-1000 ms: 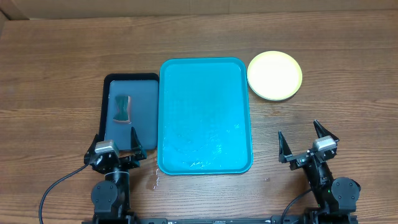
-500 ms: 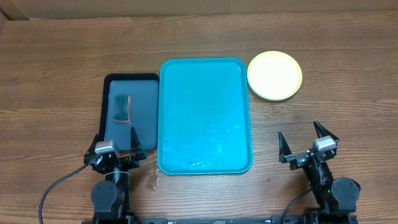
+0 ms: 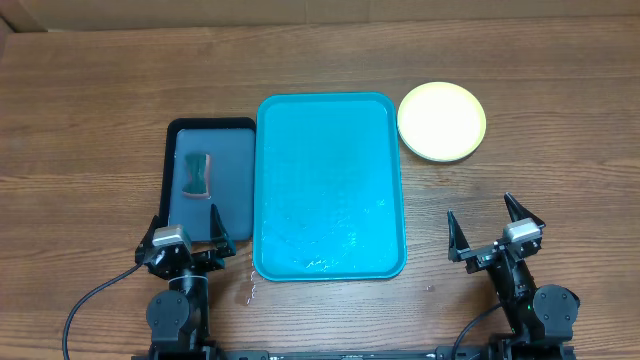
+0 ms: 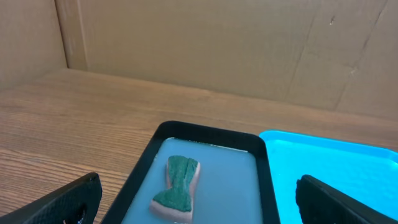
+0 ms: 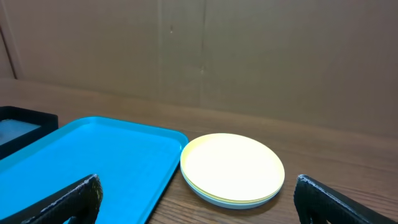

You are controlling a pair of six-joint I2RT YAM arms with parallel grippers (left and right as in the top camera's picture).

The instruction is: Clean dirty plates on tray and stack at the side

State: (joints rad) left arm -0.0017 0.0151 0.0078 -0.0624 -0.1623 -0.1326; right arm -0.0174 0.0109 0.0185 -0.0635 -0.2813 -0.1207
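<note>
Overhead, the left jaws sit at the near edge of the desk (image 3: 90, 110), spread wide and grasping nothing, with one black finger (image 3: 216, 222) over the near right corner of the dark tray (image 3: 172, 180). In the left wrist view both fingers (image 4: 59, 204) frame the picture's lower corners, nothing between them. That dark tray holds a green-topped sponge (image 3: 197, 172), pinched at its waist, lying flat in the far half; the wrist camera shows its pale underside (image 4: 177, 188) resting on a wet-looking floor. Touching or just beside the dark tray's right rim lies the teal tray (image 3: 330, 180), with a glistening film and small droplets toward its near edge. A little water also shines on the wood by its near left corner. Beyond the teal tray's far right corner, just beside it and touching its right rim, the plates (image 3: 441, 121) stand stacked on the desk; the right wrist view shows a pale yellow top plate (image 5: 233, 167) with further rims layered beneath. Well nearer than the stack, the right jaws are likewise released and empty, fingers (image 3: 456, 238) far apart.
</note>
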